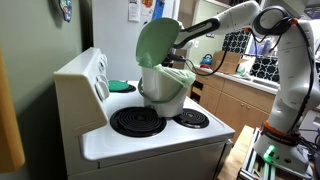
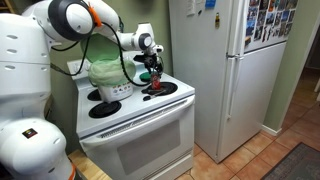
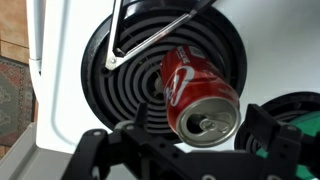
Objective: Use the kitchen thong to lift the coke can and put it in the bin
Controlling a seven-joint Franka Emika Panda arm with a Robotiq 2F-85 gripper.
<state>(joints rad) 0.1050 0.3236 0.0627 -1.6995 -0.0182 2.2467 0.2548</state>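
Note:
A red coke can (image 3: pixel 197 88) stands upright on a black coil burner (image 3: pixel 120 90), its opened top towards the wrist camera. It shows as a red spot in an exterior view (image 2: pixel 156 88). My gripper (image 3: pixel 200 122) is open, its fingers on either side of the can's top end, with a gap on the left side. It hangs just over the can (image 2: pixel 152 72). The metal kitchen tongs (image 3: pixel 150 40) lie on the same burner beyond the can, not held. The white bin with its pale green lid stands on the stove in both exterior views (image 1: pixel 165 88) (image 2: pixel 108 75).
The white stove (image 1: pixel 150 145) has more coil burners (image 1: pixel 138 121) and a raised back panel (image 1: pixel 90 75). A green item (image 1: pixel 120 87) lies by the bin. A white fridge (image 2: pixel 230 70) stands beside the stove. Counters with clutter (image 1: pixel 235 65) are behind.

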